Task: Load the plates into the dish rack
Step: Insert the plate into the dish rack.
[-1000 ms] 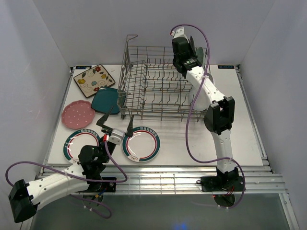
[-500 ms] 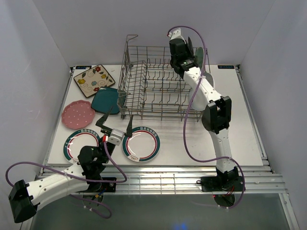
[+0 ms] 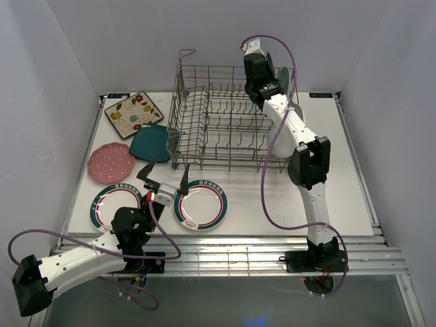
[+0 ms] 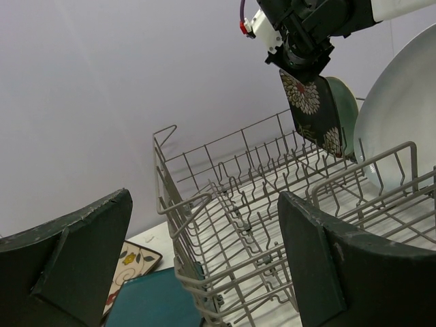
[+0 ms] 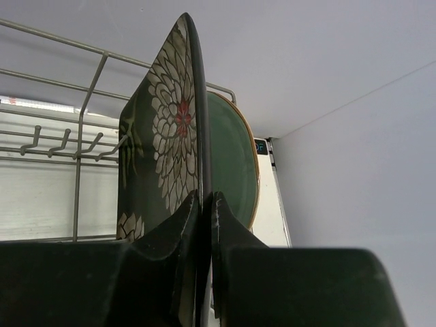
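Nearest you, the left jaws stand wide open w/ nothing between them. They hover over the near-left counter point(image 3: 327, 177), above the gap between the left green-rimmed round point(image 3: 116, 206) and the right green-rimmed round point(image 3: 201, 204). Both lie flat.

Going back on the left side, all flat:
- pink dotted plate point(image 3: 111, 163)
- teal square plate point(image 3: 151, 142), just beside the left wall of the dish rack point(image 3: 225, 165)
- cream floral square plate point(image 3: 133, 114), far-left corner

That's five not yet loaded, by my count.

Mid-counter sits the rack. Most tine rows look bare.

Farthest, over the rack's far-right end, the right jaws are pinched tight on the rim of the black floral square plate point(image 5: 163, 136), holding it on edge. The mint round plate point(image 5: 231, 157) stands just to the right of it, and the plain white plate point(image 4: 402, 116) appears to stand in the rack's right end. I can't tell whether the black plate's lower edge is seated between tines.

Handling, as a judgement:
- Expect these plates to be stiff, glazed, prob slick, and apt to chip on wire or on each other.
- A thin rim pinch lets a plate swing, so lower the black one straight and slow. Keep it off the mint plate, and let go only once the tines carry it.
- For the flat ones the raised rim is the only hold. Take the edge nearest the arm, one finger under the lip and one on top. The rounds beside the left jaws look easiest to reach.
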`<action>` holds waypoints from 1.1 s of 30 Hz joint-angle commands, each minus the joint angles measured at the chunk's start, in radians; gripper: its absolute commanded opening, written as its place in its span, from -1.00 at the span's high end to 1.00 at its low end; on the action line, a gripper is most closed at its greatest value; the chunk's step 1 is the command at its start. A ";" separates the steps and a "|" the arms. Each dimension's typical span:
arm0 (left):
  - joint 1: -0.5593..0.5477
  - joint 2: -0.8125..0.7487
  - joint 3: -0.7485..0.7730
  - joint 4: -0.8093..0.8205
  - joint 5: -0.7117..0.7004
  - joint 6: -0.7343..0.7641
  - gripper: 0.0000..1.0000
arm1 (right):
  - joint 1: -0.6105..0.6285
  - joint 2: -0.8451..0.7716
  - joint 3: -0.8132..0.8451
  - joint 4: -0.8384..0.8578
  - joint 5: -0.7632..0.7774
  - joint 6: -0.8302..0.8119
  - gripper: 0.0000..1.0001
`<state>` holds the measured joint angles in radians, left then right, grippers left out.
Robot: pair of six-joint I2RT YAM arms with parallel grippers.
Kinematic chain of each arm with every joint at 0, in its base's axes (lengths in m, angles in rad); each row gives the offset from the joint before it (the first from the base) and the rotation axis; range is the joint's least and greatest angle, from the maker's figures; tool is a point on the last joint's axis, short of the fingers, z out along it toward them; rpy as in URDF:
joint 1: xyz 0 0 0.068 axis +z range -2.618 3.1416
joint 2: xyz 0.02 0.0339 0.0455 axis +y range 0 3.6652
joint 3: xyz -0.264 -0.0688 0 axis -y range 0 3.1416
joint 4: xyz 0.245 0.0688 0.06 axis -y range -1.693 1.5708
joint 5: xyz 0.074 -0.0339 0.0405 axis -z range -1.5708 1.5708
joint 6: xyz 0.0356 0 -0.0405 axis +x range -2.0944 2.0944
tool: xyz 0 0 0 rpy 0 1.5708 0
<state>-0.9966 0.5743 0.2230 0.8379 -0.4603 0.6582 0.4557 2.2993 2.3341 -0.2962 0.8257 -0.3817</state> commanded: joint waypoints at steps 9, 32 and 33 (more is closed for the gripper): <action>0.004 0.002 -0.002 0.009 -0.012 0.003 -0.96 | -0.058 0.040 0.027 0.058 -0.168 0.208 0.85; 0.004 0.007 -0.001 0.009 -0.012 0.007 -0.96 | -0.063 0.069 0.031 0.055 -0.189 0.259 0.58; 0.003 0.007 0.001 0.009 -0.014 0.008 -0.96 | -0.063 0.063 0.027 0.055 -0.189 0.259 0.56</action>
<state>-0.9966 0.5873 0.2230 0.8387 -0.4641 0.6628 0.3931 2.3657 2.3600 -0.2836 0.6796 -0.2096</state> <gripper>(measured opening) 0.979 0.215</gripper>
